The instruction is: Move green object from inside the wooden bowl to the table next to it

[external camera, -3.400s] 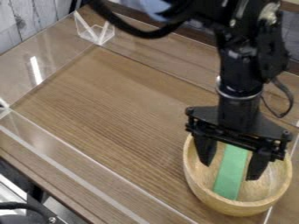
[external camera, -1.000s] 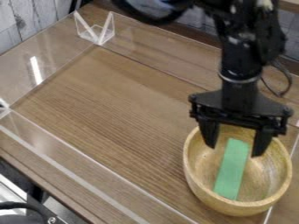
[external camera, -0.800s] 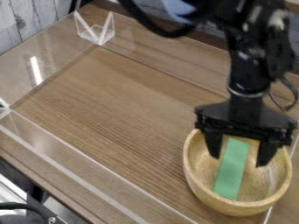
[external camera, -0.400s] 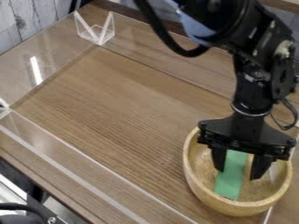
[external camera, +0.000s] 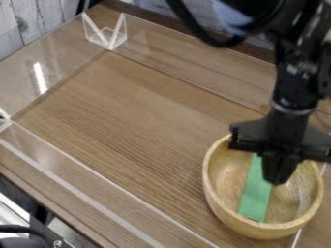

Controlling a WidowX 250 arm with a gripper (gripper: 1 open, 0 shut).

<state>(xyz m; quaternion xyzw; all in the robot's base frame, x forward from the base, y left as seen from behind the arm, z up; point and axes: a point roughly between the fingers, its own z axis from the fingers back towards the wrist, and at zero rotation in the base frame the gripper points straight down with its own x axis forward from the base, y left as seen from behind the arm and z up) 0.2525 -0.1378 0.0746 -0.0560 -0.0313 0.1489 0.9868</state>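
Note:
The green object (external camera: 257, 200) lies slanted inside the wooden bowl (external camera: 214, 190) at the table's (external camera: 130, 111) near right. Its lower end points to the bowl's front wall. My gripper (external camera: 277, 172) reaches straight down into the bowl, and its black fingers are shut just right of the block's upper part. The block still rests low in the bowl. The arm's dark body rises from there to the top right corner.
Low clear acrylic walls (external camera: 49, 60) edge the tabletop at the left and front. A small clear angled stand (external camera: 104, 32) sits at the back left. Bare wood-grain surface stretches left of the bowl.
The gripper sank into the bowl over the green block's upper end, shifted slightly right, and its wide-spread fingers closed together beside the block.

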